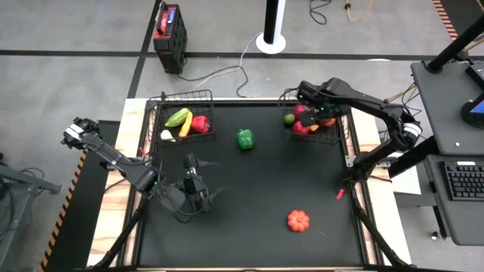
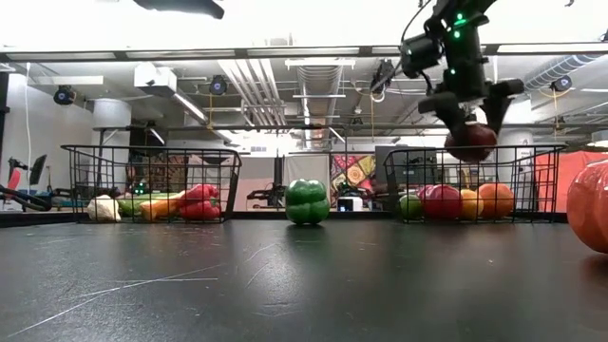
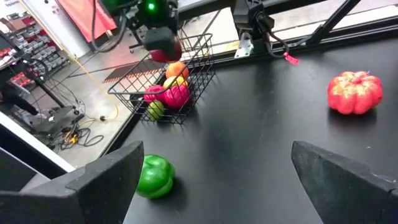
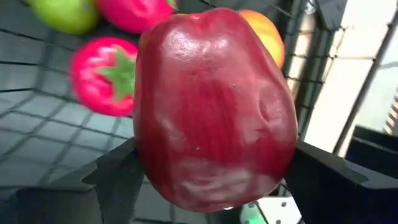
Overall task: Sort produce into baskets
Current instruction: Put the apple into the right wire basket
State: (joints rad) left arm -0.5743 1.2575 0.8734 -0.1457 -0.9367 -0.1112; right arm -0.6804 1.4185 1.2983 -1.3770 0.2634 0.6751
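My right gripper point(image 2: 470, 133) hangs over the right basket point(image 1: 333, 134), shut on a dark red apple point(image 4: 214, 112). That basket holds green, pink, yellow and orange produce point(image 2: 442, 202). The left basket point(image 1: 198, 98) holds a green, a yellow, a red and a white piece. A green pepper point(image 1: 245, 138) stands on the mat between the baskets. An orange-red pumpkin point(image 1: 298, 221) sits nearer the front right. My left gripper point(image 1: 198, 187) waits open above the mat's left part, holding nothing. My right gripper pinches the apple by its two opposite sides point(image 4: 146, 162), one dark finger point(image 4: 118, 177) on each. The fingers come from above, pointing steeply down. The apple hangs clear of everything, above the produce in the right basket point(image 2: 465, 195).
A small red piece point(image 1: 339, 194) lies at the mat's right edge. The mat between pepper and pumpkin is bare. Beyond the table stand a red-topped case point(image 1: 170, 38), a white post base point(image 1: 271, 41) and a desk with a keyboard point(image 1: 461, 181).
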